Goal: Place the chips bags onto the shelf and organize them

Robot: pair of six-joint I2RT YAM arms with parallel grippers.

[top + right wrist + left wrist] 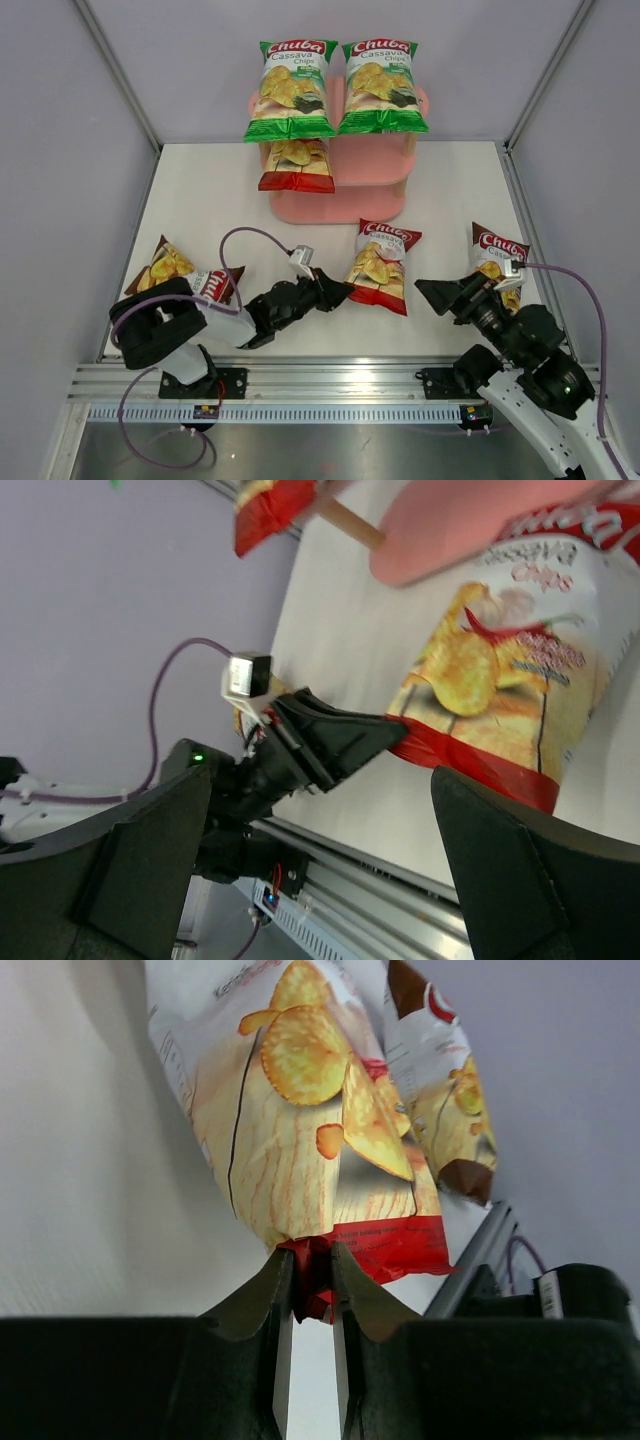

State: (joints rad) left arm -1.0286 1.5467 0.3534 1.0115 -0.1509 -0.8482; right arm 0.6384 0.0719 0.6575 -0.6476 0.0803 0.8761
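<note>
The left end effector (312, 1262) is clenched on the bottom seam of a red chips bag (300, 1140) lying mid-surface (200, 200), with its top end reaching the pink shelf (340, 205) front edge. The right end effector (437, 293) gapes wide, holding nothing, beside a brown bag (497, 255) near the right edge.

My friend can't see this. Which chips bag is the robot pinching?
Find the pink shelf at the far side of the table. Just in front of it lies a red bag, its corner pinched by the left gripper. The only other red bag sits on the shelf, not the table.
</note>
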